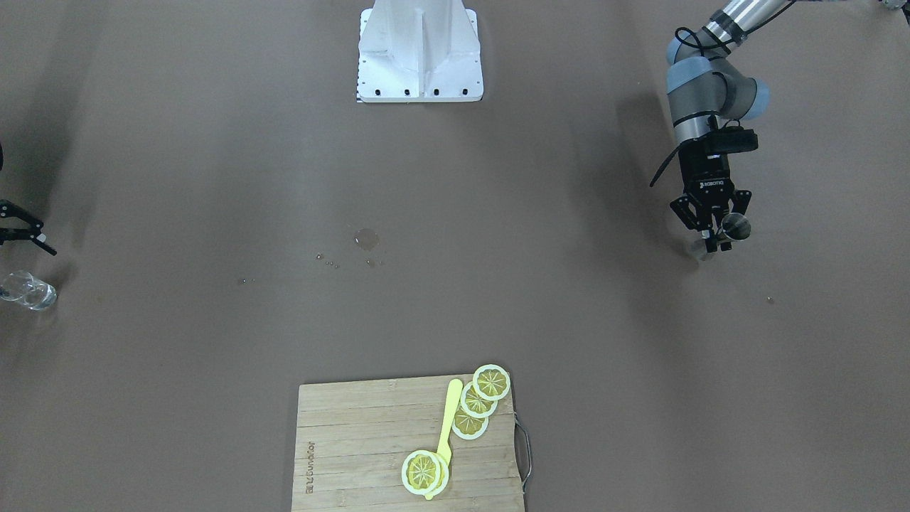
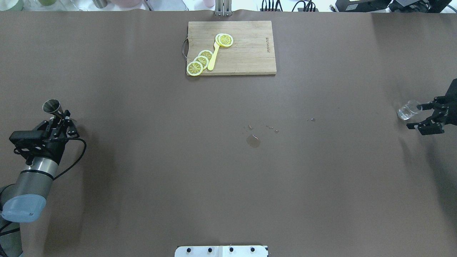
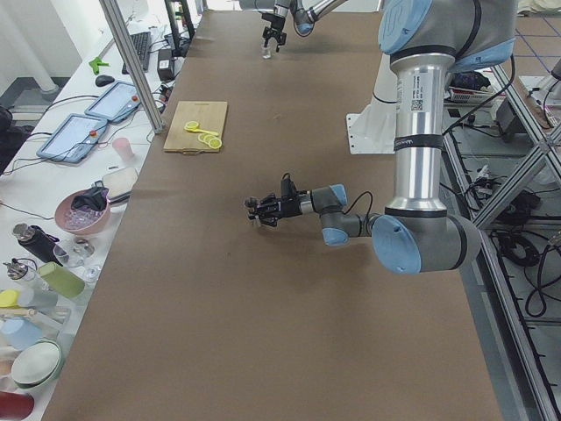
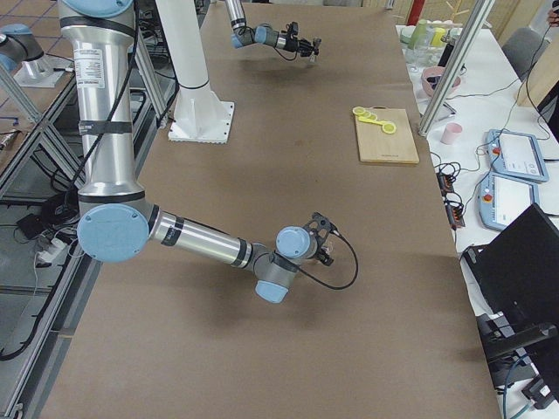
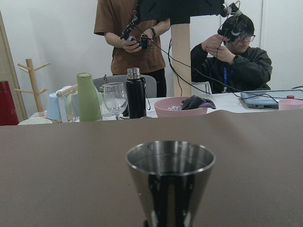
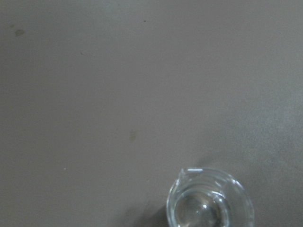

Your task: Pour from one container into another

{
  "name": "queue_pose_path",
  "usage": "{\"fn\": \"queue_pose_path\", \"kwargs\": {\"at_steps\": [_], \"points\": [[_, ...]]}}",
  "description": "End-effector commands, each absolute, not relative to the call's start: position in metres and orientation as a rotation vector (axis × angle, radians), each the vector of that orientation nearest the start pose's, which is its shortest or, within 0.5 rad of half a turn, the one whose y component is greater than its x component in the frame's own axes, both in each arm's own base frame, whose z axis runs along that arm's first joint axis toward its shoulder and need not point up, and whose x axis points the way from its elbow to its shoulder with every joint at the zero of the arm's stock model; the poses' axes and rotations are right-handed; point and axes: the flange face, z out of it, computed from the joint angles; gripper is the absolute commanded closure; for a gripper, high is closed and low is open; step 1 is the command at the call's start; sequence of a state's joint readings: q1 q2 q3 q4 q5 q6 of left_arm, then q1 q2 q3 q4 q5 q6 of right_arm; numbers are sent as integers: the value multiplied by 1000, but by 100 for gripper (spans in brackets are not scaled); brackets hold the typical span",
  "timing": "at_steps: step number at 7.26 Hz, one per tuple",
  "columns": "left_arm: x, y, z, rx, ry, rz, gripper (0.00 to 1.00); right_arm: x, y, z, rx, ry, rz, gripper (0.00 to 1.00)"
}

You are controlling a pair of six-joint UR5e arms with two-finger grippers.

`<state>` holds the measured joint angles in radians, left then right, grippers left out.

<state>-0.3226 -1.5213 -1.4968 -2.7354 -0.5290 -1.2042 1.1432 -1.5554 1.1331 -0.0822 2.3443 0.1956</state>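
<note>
The left gripper (image 1: 714, 242) bears the white word ROBOTIQ on its black body. The cutting board (image 2: 246, 53), at the far middle of the table (image 2: 142, 160), carries a printed mark near 1 edge, too small to read with certainty. The left gripper is clenched on the jigger (image 2: 53, 106), its 2 fingers pinching it at its narrow waist. The jigger's upper cone stands upright above them, at the table's left side. The right gripper (image 2: 418, 116) is spread wide and grasps nothing. The glass cup (image 2: 407, 110) stands on the table near the right edge, just beside that gripper's fingertips; whether they touch it I cannot tell. Lemon slices (image 2: 195, 68) lie on the board.
</note>
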Motion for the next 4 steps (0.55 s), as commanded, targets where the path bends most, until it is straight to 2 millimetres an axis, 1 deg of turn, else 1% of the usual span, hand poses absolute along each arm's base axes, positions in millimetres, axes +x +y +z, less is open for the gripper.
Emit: {"fn": "queue_pose_path", "kwargs": {"at_steps": [1,2,3,4], "points": [[379,-356,581,1201,558,-495,100,-108,-441,712,718,-989,-565,0],[381,-357,578,1201,562,-496,100,-94,-434,719,704,-977,-535,0],[381,-357,578,1201,564,-497,100,-80,-430,729,621,-999,-494,0],[381,-357,578,1201,564,-497,99,-72,-428,732,543,-1020,-458,0]]}}
